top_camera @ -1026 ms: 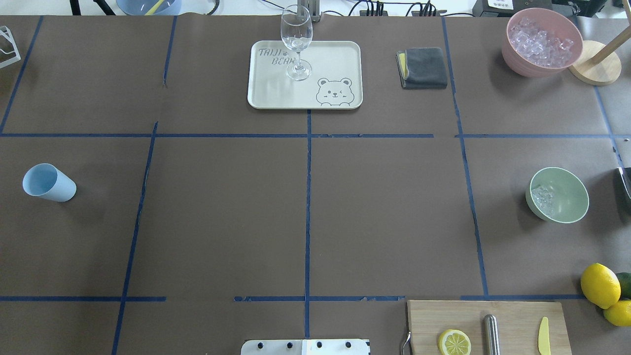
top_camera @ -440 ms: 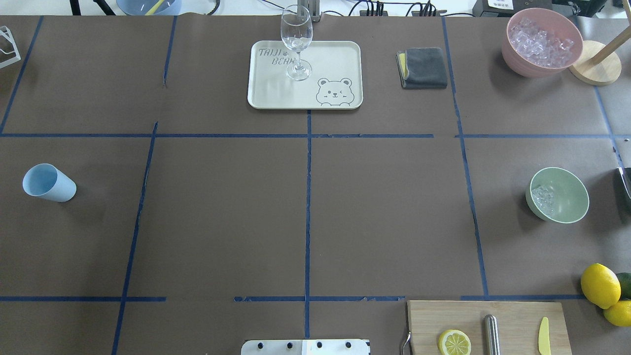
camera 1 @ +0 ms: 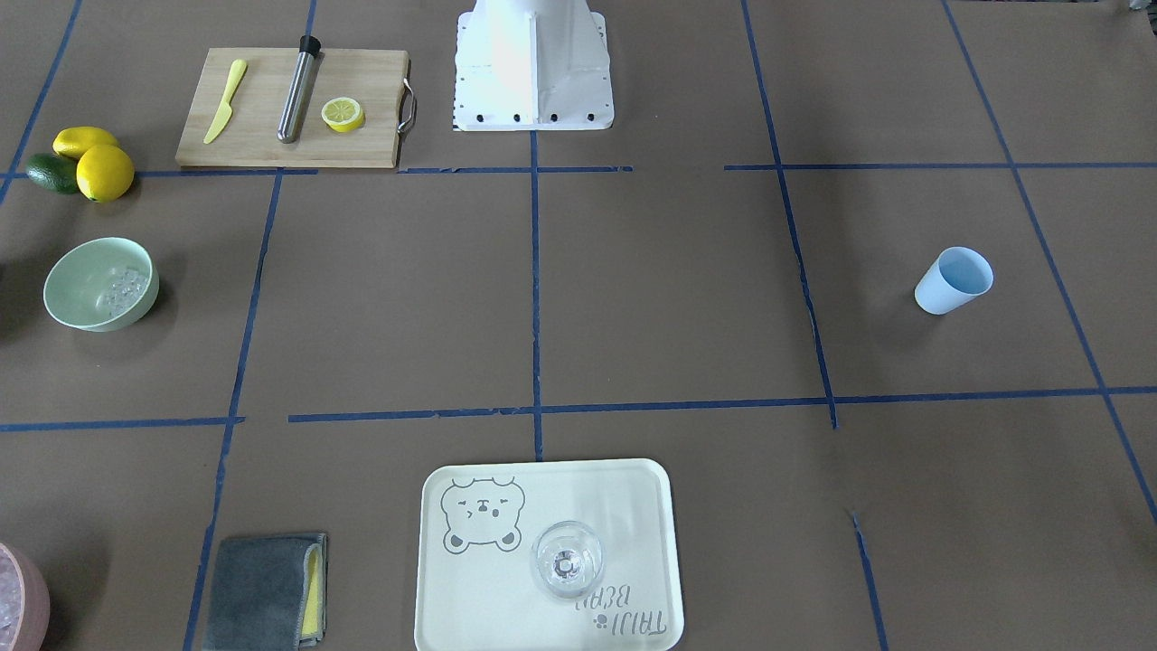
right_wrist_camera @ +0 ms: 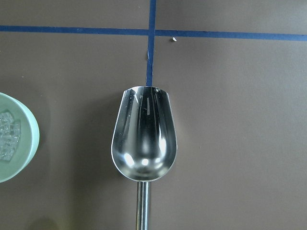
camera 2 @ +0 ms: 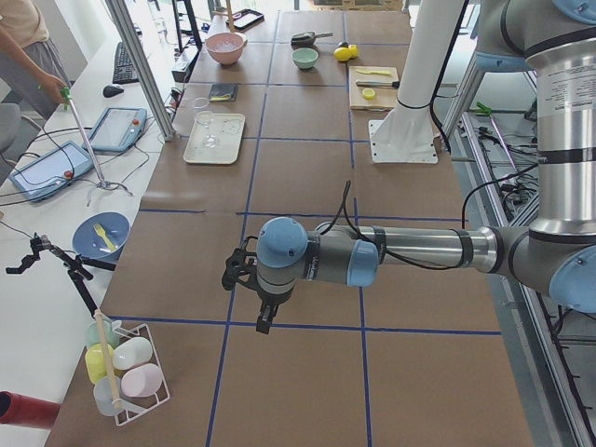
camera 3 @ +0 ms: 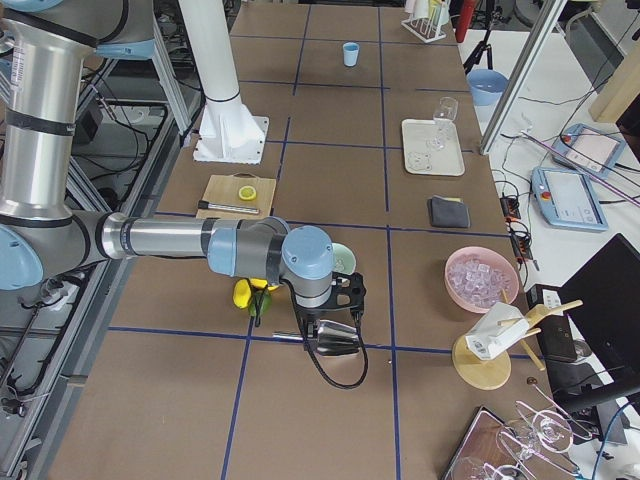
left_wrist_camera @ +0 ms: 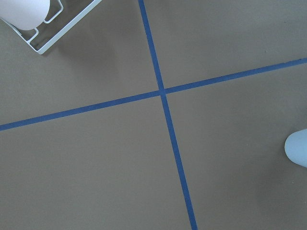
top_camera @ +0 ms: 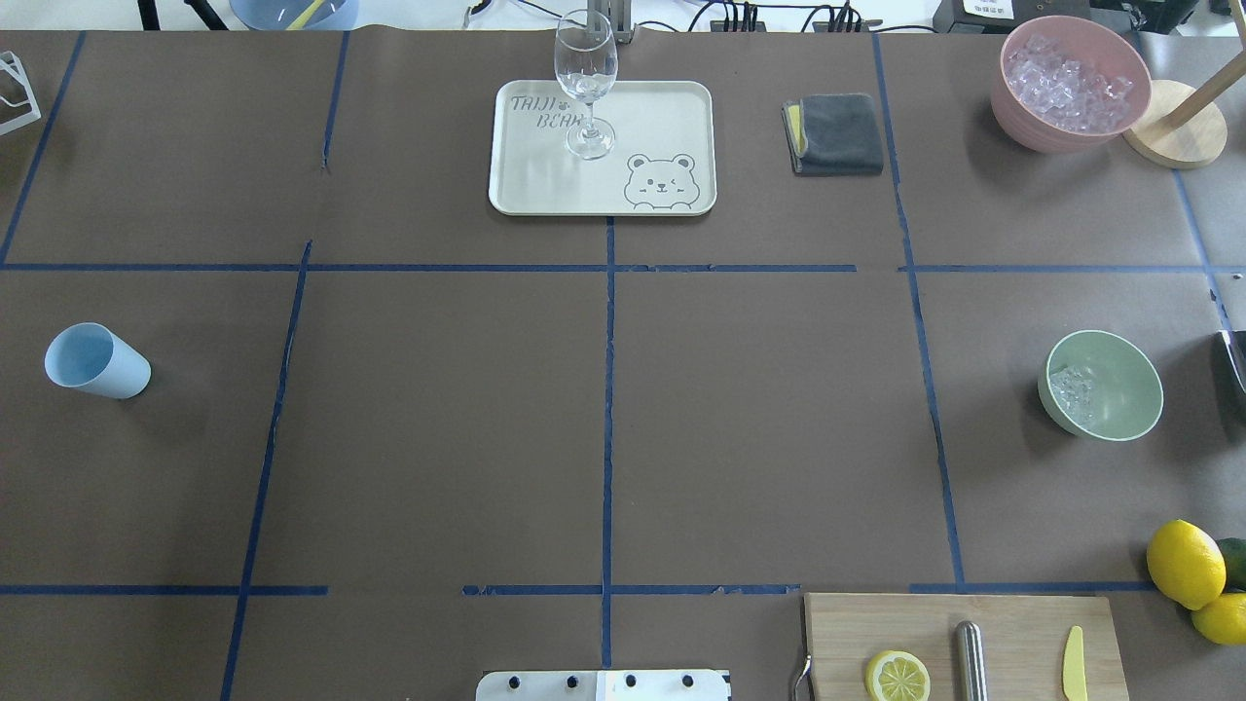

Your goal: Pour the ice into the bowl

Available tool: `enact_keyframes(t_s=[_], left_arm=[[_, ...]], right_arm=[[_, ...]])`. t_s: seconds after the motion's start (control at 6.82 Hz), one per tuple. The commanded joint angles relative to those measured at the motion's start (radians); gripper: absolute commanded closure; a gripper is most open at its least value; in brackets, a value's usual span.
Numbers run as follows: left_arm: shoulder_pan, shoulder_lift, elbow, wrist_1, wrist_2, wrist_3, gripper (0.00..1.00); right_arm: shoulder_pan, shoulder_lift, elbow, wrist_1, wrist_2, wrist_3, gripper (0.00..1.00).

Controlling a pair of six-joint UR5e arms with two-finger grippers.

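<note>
The mint-green bowl (top_camera: 1119,389) stands at the table's right side with a small heap of clear ice (top_camera: 1074,389) inside it; the bowl (camera 1: 81,298) and ice (camera 1: 124,287) also show from the front. A light blue cup (top_camera: 97,362) stands upright at the far left with no ice visible in it. An empty metal scoop (right_wrist_camera: 144,143) lies on the table beside the bowl (right_wrist_camera: 14,139). My right gripper (camera 3: 335,300) hovers over that scoop, and I cannot tell its state. My left gripper (camera 2: 240,272) hangs above bare table near the cup (left_wrist_camera: 297,148), state also unclear.
A pink bowl (top_camera: 1071,83) of crushed ice sits at the back right, near a grey cloth (top_camera: 835,133). A wine glass (top_camera: 586,78) stands on the bear tray (top_camera: 662,117). The cutting board (top_camera: 1012,623) and lemons (top_camera: 1185,563) are front right. A wire cup rack (camera 2: 126,368) is far left.
</note>
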Motion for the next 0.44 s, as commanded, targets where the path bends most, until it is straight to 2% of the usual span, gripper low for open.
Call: enact_keyframes(t_s=[0.0,0.29], left_arm=[[0.000,0.000,0.000,0.000,0.000,0.000,0.00],[0.000,0.000,0.000,0.000,0.000,0.000,0.00]], right_arm=[[0.000,0.000,-0.002,0.001,0.000,0.000,0.00],[0.000,0.000,-0.005,0.000,0.000,0.000,0.00]])
